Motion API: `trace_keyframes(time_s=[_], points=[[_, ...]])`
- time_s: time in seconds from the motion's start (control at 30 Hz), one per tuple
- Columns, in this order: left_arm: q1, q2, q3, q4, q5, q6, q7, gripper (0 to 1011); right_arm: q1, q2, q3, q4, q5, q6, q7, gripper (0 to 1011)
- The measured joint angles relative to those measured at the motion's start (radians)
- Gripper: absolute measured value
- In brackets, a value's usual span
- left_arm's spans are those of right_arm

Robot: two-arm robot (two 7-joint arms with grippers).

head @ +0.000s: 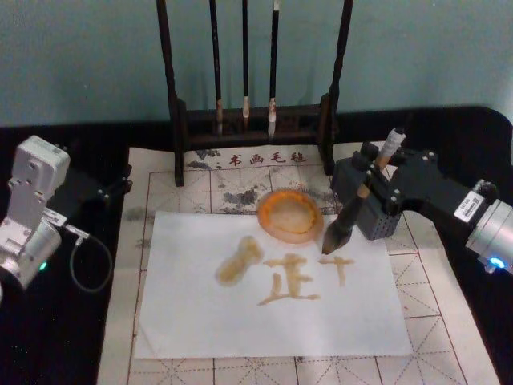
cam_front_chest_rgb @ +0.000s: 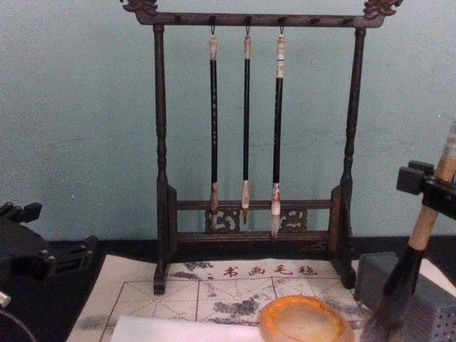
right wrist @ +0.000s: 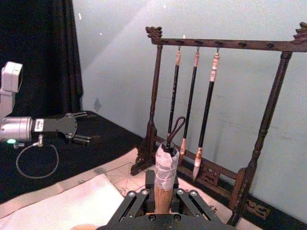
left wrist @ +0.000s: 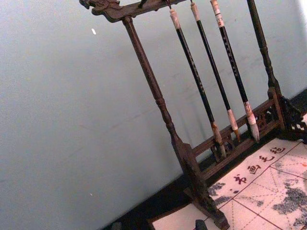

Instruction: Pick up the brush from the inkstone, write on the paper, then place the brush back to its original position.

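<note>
Plain white paper sheet (head: 200, 321) lies closest, flat on a beige felt mat with a red grid (head: 449, 321) that covers the black table (head: 48, 337). Tan-orange wet strokes (head: 288, 289) mark the sheet's upper middle.

Over the sheet's far right part, the right gripper (head: 367, 186) has its fingers closed around the light wooden handle of the large calligraphy brush (head: 345, 224). The brush is tilted, dark bushy tip down, just right of the small round orange-rimmed inkstone (head: 290, 215). Whether the tip touches the sheet cannot be told. From the right wrist, the taped handle top (right wrist: 166, 172) rises between the clamped fingers (right wrist: 129, 201).

At the far left, close to the mat's edge, the left gripper (head: 116, 188) is parked, fingers (right wrist: 81, 139) spread and empty.

Behind the inkstone stands a dark wooden rack (cam_front_chest_rgb: 160, 142) with three slim black-handled brushes (cam_front_chest_rgb: 246, 121) hanging.
</note>
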Motion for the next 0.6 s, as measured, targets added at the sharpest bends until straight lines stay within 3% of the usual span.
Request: trace_keyframes(time_s=[0.6], points=[[0.000, 0.000, 0.000, 0.000, 0.000, 0.000, 0.000, 1001, -0.035, -0.007, 0.038, -0.021, -0.038, -0.004, 0.032, 185]])
